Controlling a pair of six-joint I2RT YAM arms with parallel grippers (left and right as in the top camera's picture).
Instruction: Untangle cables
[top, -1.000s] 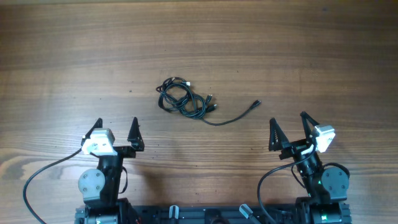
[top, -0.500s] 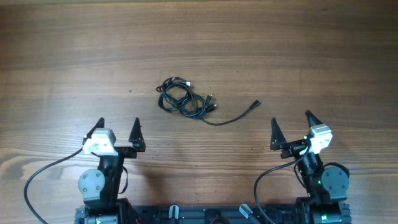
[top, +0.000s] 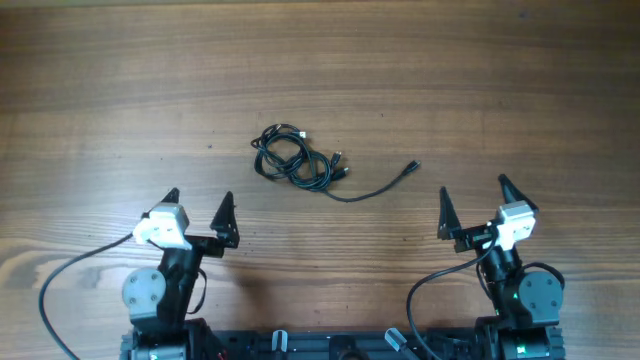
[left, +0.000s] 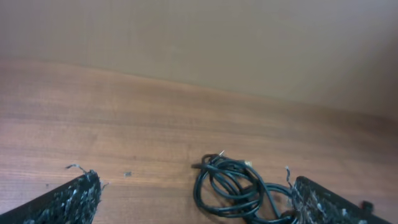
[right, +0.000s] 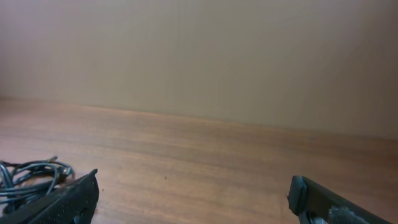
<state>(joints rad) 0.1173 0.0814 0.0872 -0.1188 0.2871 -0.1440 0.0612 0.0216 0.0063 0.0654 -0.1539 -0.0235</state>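
Observation:
The cables (top: 295, 160) lie knotted in a small black bundle on the wooden table, a little left of centre. One loose strand trails right to a small plug end (top: 411, 167). My left gripper (top: 199, 203) stands open near the front left, below and left of the bundle, with nothing between its fingers. In the left wrist view the cables (left: 233, 190) lie ahead between the wide-apart fingertips (left: 81, 190). At the front right my right gripper (top: 474, 196) is open and empty, below and right of the plug. Its wrist view catches the cables (right: 28, 174) at the far left edge.
The wooden table (top: 320, 70) stretches far behind the bundle. The arms' own thick black wires (top: 70, 280) curve near the front edge by the bases. A plain beige wall (right: 199, 56) shows beyond the table in the wrist views.
The left gripper has shifted slightly right. The right gripper has drifted a little right and up. The cables have not moved.

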